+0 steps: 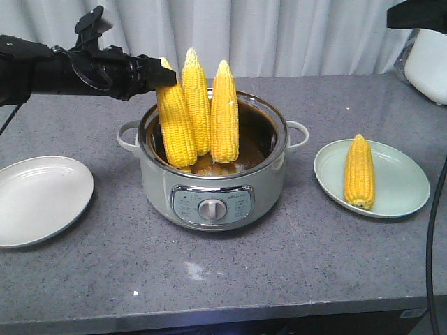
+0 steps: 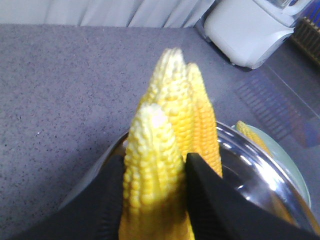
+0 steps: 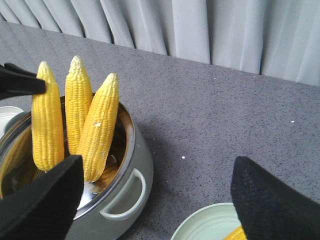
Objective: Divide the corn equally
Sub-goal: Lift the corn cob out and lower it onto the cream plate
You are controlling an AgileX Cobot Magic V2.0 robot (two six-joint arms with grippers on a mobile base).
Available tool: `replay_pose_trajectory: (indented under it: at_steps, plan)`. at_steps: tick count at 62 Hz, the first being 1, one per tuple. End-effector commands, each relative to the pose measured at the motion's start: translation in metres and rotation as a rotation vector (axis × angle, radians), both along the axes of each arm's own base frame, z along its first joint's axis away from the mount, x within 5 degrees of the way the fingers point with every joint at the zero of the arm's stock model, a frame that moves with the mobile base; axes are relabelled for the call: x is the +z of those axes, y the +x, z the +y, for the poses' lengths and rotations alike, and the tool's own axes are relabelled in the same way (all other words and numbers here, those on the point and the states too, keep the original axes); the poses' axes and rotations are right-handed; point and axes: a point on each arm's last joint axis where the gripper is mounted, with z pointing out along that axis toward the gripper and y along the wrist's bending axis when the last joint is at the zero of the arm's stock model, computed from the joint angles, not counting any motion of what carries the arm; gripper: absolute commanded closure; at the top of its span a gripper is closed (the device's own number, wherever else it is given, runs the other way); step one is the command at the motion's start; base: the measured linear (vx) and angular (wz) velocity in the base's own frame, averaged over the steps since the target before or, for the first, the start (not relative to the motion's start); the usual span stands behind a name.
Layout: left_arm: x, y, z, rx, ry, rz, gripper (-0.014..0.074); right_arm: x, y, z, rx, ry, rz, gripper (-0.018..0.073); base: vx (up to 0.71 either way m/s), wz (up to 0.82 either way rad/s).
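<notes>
The leftmost cob (image 1: 174, 122) stands tip-up in the cooker pot (image 1: 213, 202), with two more cobs (image 1: 224, 115) upright just beside it at its 3 o'clock. The fourth cob (image 1: 360, 171) lies flat on the green plate (image 1: 404, 187) at the pot's 3 o'clock. The left gripper (image 1: 162, 75), reaching in from 9 o'clock, is pinched onto the leftmost cob's tip. The right gripper (image 3: 157, 165) hangs spread wide, holding nothing. A white plate (image 1: 38, 202) sits at the pot's 9 o'clock.

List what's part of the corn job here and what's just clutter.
Job: held cob, middle cob and third cob standing in the pot; fourth cob on the right plate; bare left plate; left fingers on the held cob.
Clutter: white appliance, curtain.
</notes>
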Motion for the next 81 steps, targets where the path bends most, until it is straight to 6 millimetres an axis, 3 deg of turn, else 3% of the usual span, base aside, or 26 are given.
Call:
replay_pose_trajectory:
  at_steps: [1,18,24,30,44,53,71,81]
  plan:
    - [0.068,-0.028,0.003,0.009,-0.078,-0.154,0.0605,0.025,-0.013,0.005,0.0,0.028,-0.094,-0.0019,0.0,0.0]
    - [0.151,-0.096,0.042,0.04,0.004,-0.373,0.0605,0.025,-0.012,0.004,-0.009,0.036,-0.094,-0.0019,0.0,0.0]
    - [0.165,-0.121,0.057,0.067,0.119,-0.397,0.0605,0.026,-0.012,0.005,-0.008,0.038,-0.095,-0.0019,0.0,0.0]
    - [0.167,-0.136,0.071,0.137,0.239,-0.335,0.0605,0.025,-0.012,0.005,-0.007,0.042,-0.095,-0.0019,0.0,0.0]
    - [0.13,-0.133,0.105,0.404,0.518,-0.04,0.0604,0.025,-0.012,0.005,-0.004,0.042,-0.094,-0.0019,0.0,0.0]
    - [0.101,-0.126,0.119,0.526,0.608,0.041,0.0605,0.025,-0.012,0.005,-0.001,0.042,-0.09,-0.0019,0.0,0.0]
    - [0.033,-0.096,0.12,0.486,0.647,0.213,0.0605,0.025,-0.013,0.006,0.008,0.041,-0.083,-0.0019,0.0,0.0]
    - [0.015,-0.082,0.12,0.475,0.656,0.247,0.0605,0.025,-0.013,0.006,0.008,0.041,-0.083,-0.0019,0.0,0.0]
